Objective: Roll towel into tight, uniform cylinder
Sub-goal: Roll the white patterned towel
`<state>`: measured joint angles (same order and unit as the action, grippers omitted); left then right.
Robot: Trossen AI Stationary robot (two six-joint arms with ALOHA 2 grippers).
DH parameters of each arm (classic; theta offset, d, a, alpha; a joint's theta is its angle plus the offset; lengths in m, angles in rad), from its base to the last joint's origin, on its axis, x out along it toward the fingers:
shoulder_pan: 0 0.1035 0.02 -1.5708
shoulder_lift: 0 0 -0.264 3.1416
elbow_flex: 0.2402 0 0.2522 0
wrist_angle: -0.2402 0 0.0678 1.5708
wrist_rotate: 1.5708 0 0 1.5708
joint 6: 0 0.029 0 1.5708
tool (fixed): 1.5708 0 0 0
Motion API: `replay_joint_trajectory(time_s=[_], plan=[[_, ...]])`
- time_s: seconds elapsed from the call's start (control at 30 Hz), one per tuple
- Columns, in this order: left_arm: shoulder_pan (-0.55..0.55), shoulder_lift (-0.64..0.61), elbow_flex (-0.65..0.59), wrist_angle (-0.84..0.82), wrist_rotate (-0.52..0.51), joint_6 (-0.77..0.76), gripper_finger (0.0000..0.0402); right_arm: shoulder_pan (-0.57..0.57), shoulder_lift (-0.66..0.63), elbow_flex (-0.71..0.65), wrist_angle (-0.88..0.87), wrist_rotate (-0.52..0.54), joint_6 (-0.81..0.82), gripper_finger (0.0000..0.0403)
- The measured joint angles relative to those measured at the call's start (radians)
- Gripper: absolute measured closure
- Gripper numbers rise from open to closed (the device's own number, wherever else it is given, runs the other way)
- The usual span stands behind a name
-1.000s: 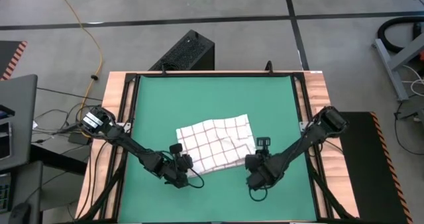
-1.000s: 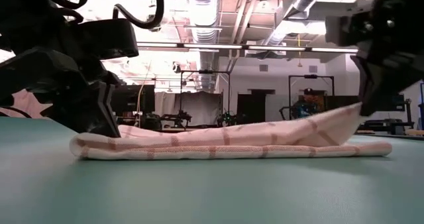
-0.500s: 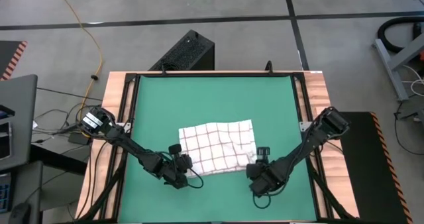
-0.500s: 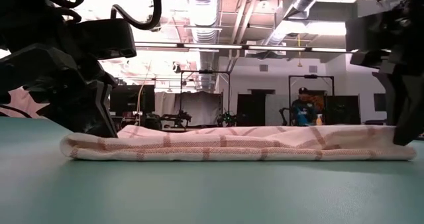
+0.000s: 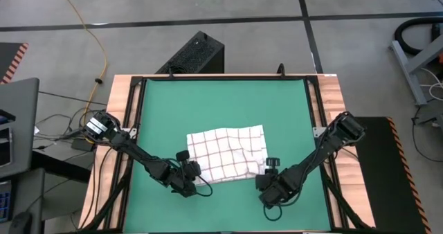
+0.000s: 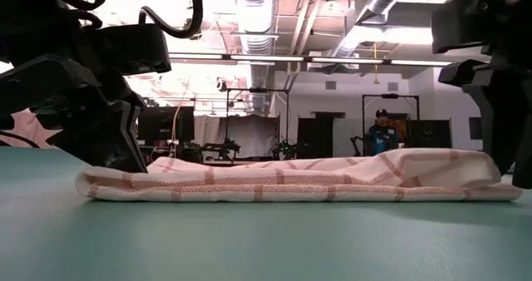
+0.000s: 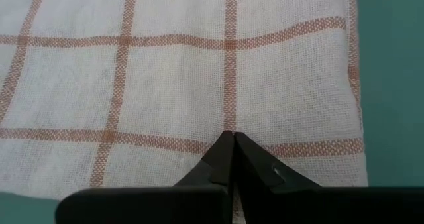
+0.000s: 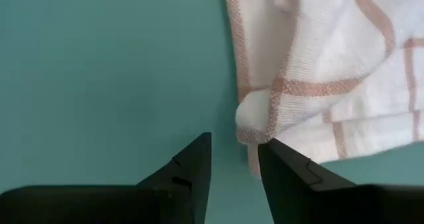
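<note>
Towel (image 5: 227, 154) lies folded flat, mid green mat (image 5: 221, 102); left gripper (image 7: 230, 159) clenched, tips pinning near edge as anchor; right gripper (image 8: 233, 159) parted, empty, just beside towel corner, likely regrasping

A green mat (image 5: 221, 109) covers the desk, whose wooden edge (image 5: 119, 109) shows along both sides. On the grey floor beyond it a black perforated box (image 5: 196, 54) stands near a yellow cable (image 5: 93, 37). In the room behind, a person (image 6: 381, 134) sits among dark equipment racks (image 6: 249, 119).
</note>
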<state>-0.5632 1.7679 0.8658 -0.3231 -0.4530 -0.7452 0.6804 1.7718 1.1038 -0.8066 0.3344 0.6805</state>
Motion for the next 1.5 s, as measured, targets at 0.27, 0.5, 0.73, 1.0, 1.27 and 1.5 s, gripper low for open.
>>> replay_joint_trajectory(time_s=[0.27, 0.5, 0.73, 1.0, 1.27, 1.5], plan=[[0.000, 0.000, 0.000, 0.000, 0.000, 0.000, 0.0401, -0.002, -0.051, 0.000, -0.080, 0.002, 0.124, 0.0253], [0.000, 0.001, 0.000, 0.000, -0.004, 0.003, 0.0401, 0.000, -0.102, 0.000, -0.028, 0.054, 0.217, 0.0253], [0.000, 0.001, 0.000, 0.000, -0.004, 0.007, 0.0401, -0.001, -0.017, 0.000, -0.008, 0.060, 0.205, 0.0253], [0.000, 0.001, 0.000, 0.000, -0.005, 0.007, 0.0401, -0.004, 0.004, 0.000, -0.023, 0.064, 0.248, 0.0253], [0.000, 0.001, 0.000, 0.000, -0.006, 0.007, 0.0401, -0.015, 0.002, 0.000, -0.067, 0.122, 0.309, 0.0253], [-0.001, 0.002, -0.001, 0.000, -0.014, 0.007, 0.0401, -0.036, 0.001, 0.000, -0.081, 0.137, 0.306, 0.0259]])
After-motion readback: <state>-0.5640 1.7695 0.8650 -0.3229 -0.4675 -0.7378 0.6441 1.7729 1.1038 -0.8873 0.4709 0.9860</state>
